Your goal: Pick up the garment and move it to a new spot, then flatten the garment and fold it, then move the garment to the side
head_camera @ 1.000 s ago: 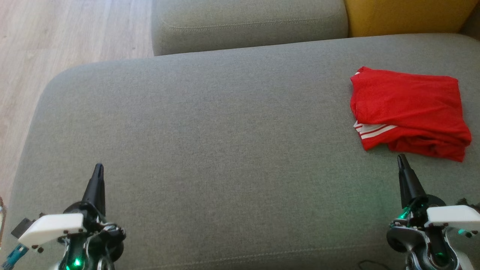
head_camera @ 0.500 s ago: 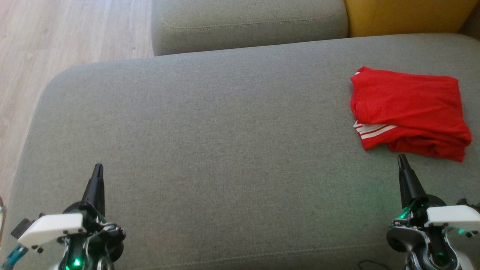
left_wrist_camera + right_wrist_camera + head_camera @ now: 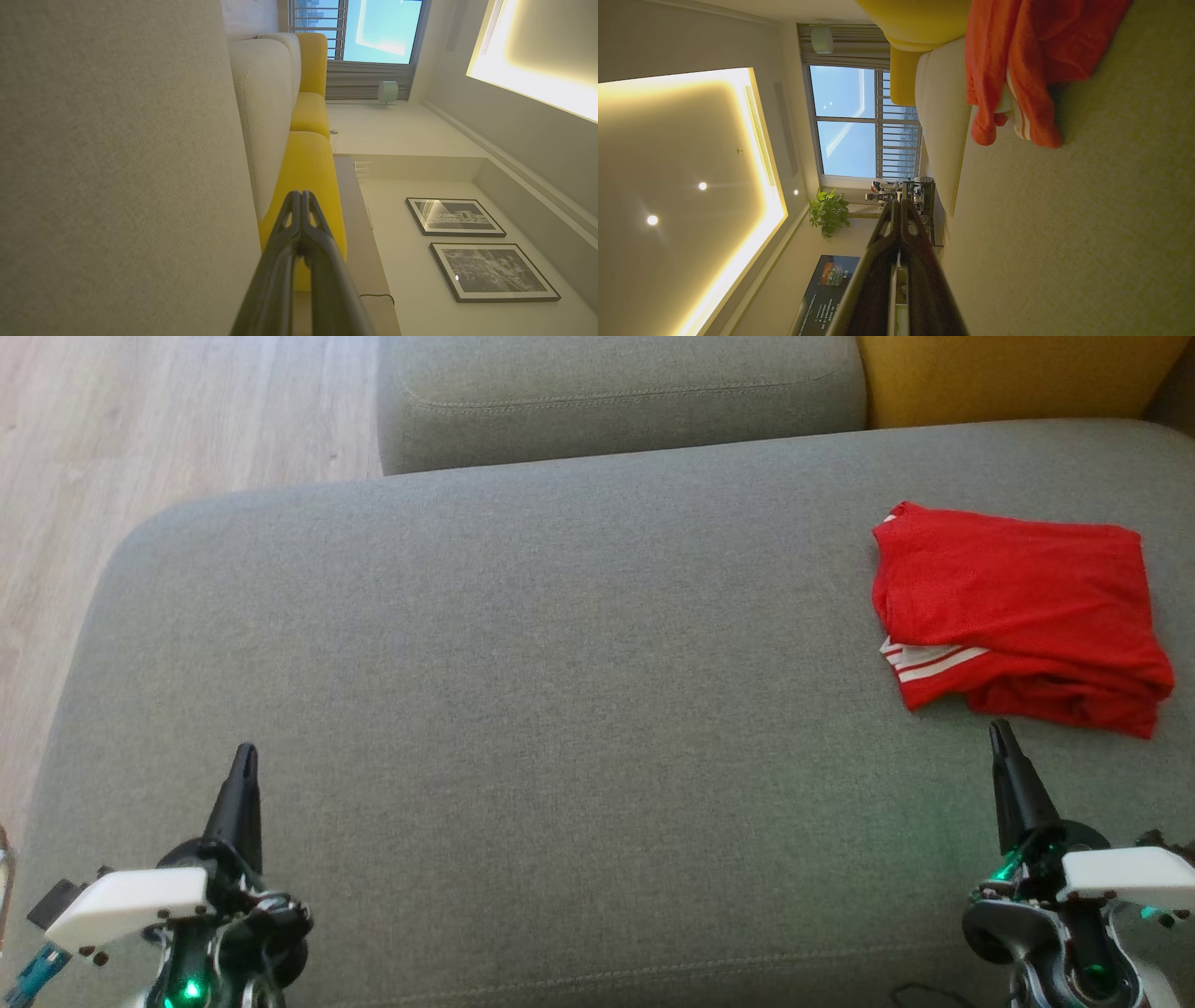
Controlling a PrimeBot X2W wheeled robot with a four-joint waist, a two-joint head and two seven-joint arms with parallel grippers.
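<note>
The garment (image 3: 1018, 616) is red with white stripes and lies folded into a rough rectangle at the right end of the grey sofa seat (image 3: 560, 691). In the right wrist view the garment (image 3: 1027, 65) appears at the top, resting on the cushion. My right gripper (image 3: 997, 733) is shut and empty, its tips just short of the garment's near edge. My left gripper (image 3: 245, 756) is shut and empty too, above the seat's near left part. Each wrist view shows its own fingers pressed together: left gripper (image 3: 301, 196), right gripper (image 3: 900, 205).
A grey back cushion (image 3: 616, 392) and a yellow cushion (image 3: 1008, 378) stand behind the seat. Wooden floor (image 3: 140, 429) lies off the seat's left edge. The broad middle of the seat is bare fabric.
</note>
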